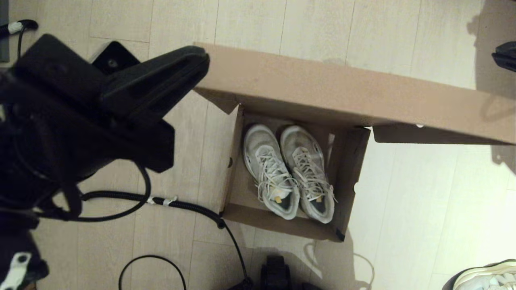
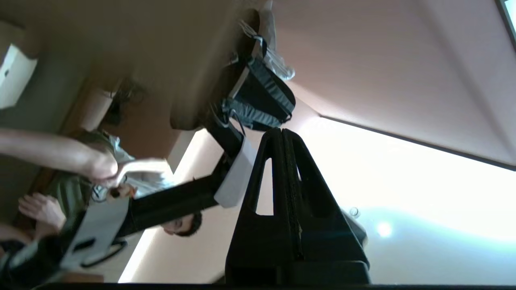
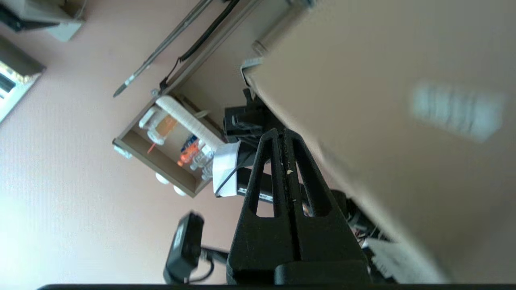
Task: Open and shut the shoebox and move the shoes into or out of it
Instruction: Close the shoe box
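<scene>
- Down on the pale plank floor (image 1: 423, 201), the shoebox (image 1: 238, 181) sits open, its brown cardboard walls standing around the 2 shoes.
- Its hinged lid (image 1: 342, 90) is raised and tilted over the far end of the box, a long brown panel stretching across the head view toward the robot's right, with side flaps hanging under it at both ends.
- Inside, the shoes (image 1: 288, 171) lie side by side on the box floor, touching along their inner edges, toes toward the lid and heels toward the robot. Both are white and pale grey mesh with white laces, and each shows a small yellow tag in its opening.
- A patch of black tape (image 1: 340, 234) marks the near corner of the box on the robot's right.
- Up at the lid's left end, the left gripper (image 1: 197, 60) is held high, its tip right at the lid's corner edge; whether it actually touches the cardboard is hard to tell from the head view. In the left wrist view its 2 fingers (image 2: 292, 169) are pressed together with nothing between them.
- The right gripper (image 3: 282, 135) shows only in its own wrist view, its fingers likewise pressed flat together and pinching nothing, close beside a broad brown cardboard surface (image 3: 383, 121).
- A black cable (image 1: 181, 205) trails across the floor by the box's left side.
- Another white sneaker (image 1: 489, 276) pokes into the near right corner, well apart from the box.
</scene>
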Robot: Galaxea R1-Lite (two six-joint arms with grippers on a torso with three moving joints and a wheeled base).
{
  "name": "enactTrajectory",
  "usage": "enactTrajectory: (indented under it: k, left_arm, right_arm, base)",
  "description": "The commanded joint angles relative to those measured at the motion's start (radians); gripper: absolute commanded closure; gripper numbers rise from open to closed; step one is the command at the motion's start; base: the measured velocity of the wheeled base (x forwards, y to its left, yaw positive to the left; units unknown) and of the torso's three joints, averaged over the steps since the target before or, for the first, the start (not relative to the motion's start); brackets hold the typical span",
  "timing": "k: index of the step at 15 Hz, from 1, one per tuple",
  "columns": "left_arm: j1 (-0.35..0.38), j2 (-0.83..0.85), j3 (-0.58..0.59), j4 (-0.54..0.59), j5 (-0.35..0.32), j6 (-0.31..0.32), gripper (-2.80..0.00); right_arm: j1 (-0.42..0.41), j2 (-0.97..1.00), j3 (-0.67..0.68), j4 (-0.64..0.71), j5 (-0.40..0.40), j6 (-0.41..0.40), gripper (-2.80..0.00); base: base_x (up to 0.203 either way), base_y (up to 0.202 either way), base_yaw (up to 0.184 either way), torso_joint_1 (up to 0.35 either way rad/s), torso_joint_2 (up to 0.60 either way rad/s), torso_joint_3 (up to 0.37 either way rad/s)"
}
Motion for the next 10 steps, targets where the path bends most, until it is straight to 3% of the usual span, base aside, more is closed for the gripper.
enactTrajectory:
  k: [1,4,7,10]
  left_arm:
    - [-0.001,-0.127,0.097,-0.008,-0.004,-0.007,0.0]
    - [0.0,-0.247,0.259,-0.008,-0.004,-0.002,0.0]
    - [0.002,-0.255,0.257,-0.008,-0.002,0.047,0.0]
    - [0.003,-0.243,0.249,-0.008,0.001,0.052,0.0]
  right_arm:
    - [0.001,-0.068,0.036,-0.001,0.007,0.007,0.0]
    - [0.023,-0.122,0.13,-0.008,0.005,0.005,0.0]
    - [0.17,-0.147,0.193,-0.009,-0.007,-0.002,0.0]
    - [0.171,-0.15,0.204,-0.01,-0.044,-0.005,0.0]
  base:
    - [0.0,0.0,0.0,0.0,0.0,0.0]
    - [0.0,0.0,0.0,0.0,0.0,0.0]
    - [0.0,0.0,0.0,0.0,0.0,0.0]
    - [0.0,0.0,0.0,0.0,0.0,0.0]
